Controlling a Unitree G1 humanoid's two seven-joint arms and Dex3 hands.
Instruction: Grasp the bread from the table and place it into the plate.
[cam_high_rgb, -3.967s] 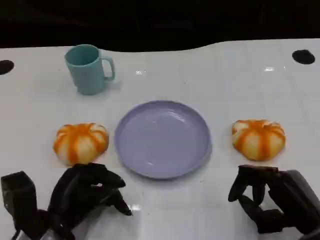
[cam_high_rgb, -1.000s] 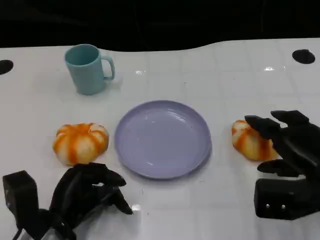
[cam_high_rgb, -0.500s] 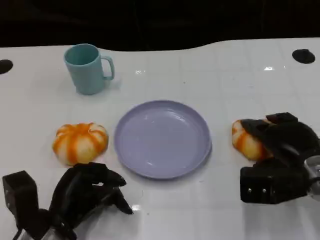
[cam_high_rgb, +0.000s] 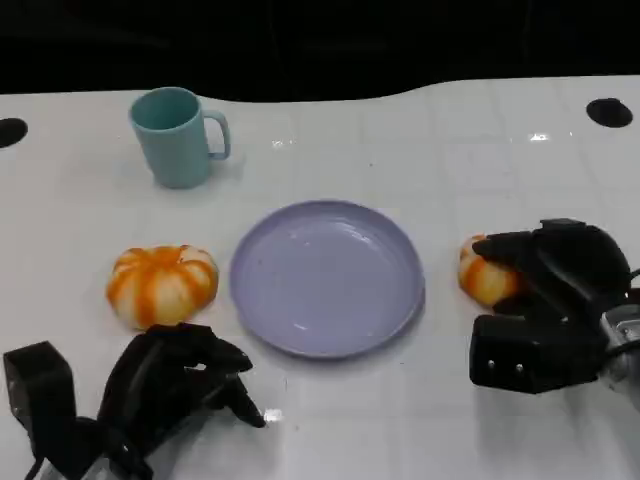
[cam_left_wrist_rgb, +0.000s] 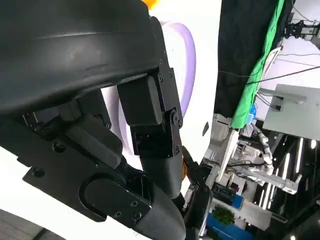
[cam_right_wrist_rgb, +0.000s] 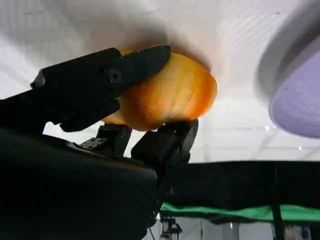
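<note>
Centrally on the white table (cam_high_rgb: 480, 150) sits a lavender plate (cam_high_rgb: 327, 277), round and shallow, with nothing lying in it. Behind it and to the left stands a teal mug (cam_high_rgb: 177, 136), upright, handle turned toward the plate side; its inside cannot be seen from the head view. No readable writing or brand mark shows on plate, mug or table. Two orange-and-white striped bread rolls flank the plate. The left bread (cam_high_rgb: 162, 285) lies on the table just beside the plate's left rim, untouched. The right bread (cam_high_rgb: 484, 272) lies near the plate's right rim, not in it, with the right hand (cam_high_rgb: 548, 290) closed around it: the right wrist view shows black fingers (cam_right_wrist_rgb: 110, 75) over one side of the roll (cam_right_wrist_rgb: 167, 97) and others pressing it from the opposite side, table surface behind it. Whether the roll has left the table cannot be told. The left hand (cam_high_rgb: 175, 385) hovers low at the near left of the table, in front of the left bread and apart from it, fingers curled inward, holding nothing. The left wrist view shows that hand's black shell (cam_left_wrist_rgb: 85, 90) and an edge of the plate (cam_left_wrist_rgb: 187, 65).
</note>
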